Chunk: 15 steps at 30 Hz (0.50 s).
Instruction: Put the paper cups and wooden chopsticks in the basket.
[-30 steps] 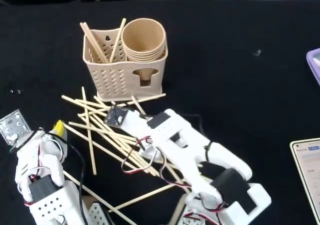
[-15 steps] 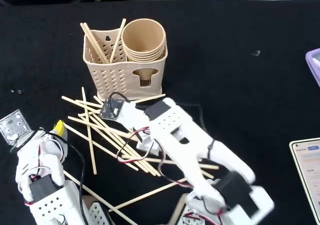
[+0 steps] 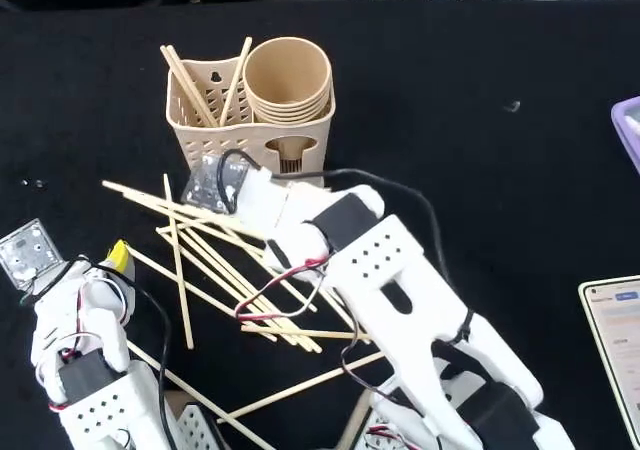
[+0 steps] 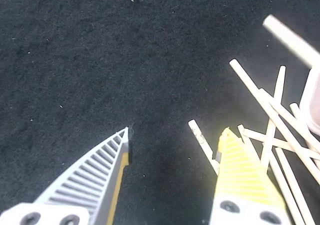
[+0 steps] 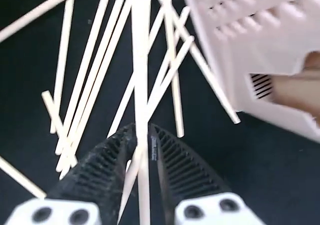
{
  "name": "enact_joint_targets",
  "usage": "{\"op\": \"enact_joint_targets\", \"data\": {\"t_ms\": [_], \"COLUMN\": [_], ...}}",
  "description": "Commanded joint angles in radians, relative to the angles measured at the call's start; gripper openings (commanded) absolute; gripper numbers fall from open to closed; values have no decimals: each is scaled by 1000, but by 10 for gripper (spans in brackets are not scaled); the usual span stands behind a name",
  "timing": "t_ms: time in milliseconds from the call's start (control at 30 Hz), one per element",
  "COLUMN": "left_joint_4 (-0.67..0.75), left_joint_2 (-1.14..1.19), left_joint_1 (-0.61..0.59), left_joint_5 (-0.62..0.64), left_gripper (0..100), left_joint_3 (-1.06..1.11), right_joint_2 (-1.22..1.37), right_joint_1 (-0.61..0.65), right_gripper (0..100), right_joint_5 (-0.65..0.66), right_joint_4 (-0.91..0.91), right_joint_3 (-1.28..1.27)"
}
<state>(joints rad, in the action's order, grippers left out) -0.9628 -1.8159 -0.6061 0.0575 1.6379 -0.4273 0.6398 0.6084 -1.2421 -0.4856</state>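
On a black counter (image 3: 480, 170) seen from above, the beige basket (image 3: 238, 150) holds stacked paper cups (image 3: 288, 75) in one compartment and leaning chopsticks (image 3: 190, 80) in the other; loose chopsticks (image 3: 215, 270) lie crisscrossed before it. From the left wrist, the left claw (image 4: 175, 132) gapes open over the counter beside loose chopsticks. From the right wrist, the right claw (image 5: 142, 135) pinches one chopstick (image 5: 141, 45) lengthwise, beside the basket.

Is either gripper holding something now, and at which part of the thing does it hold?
The right gripper pinches one wooden chopstick along its shaft, not at a tip. The left gripper is open and empty.
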Motion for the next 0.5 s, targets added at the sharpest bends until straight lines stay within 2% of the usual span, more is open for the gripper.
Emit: {"op": "enact_joint_targets", "data": {"t_ms": [0,133,300,467], "left_joint_4": [23,23,23,23], "left_joint_2": [-6,-6,-6,-6], "left_joint_1": [4,4,2,2], "left_joint_5": [-2,-2,-2,-2], "left_gripper": [284,284,284,284], "left_joint_3": [-12,-12,-10,-10], "right_joint_2": [-44,-44,-42,-44], "right_joint_1": [28,100,112,106], "right_gripper": [11,11,11,11], "right_joint_5": [-61,-135,-198,-196], "right_joint_4": [34,164,399,377], "right_joint_3": [122,199,205,180]}}
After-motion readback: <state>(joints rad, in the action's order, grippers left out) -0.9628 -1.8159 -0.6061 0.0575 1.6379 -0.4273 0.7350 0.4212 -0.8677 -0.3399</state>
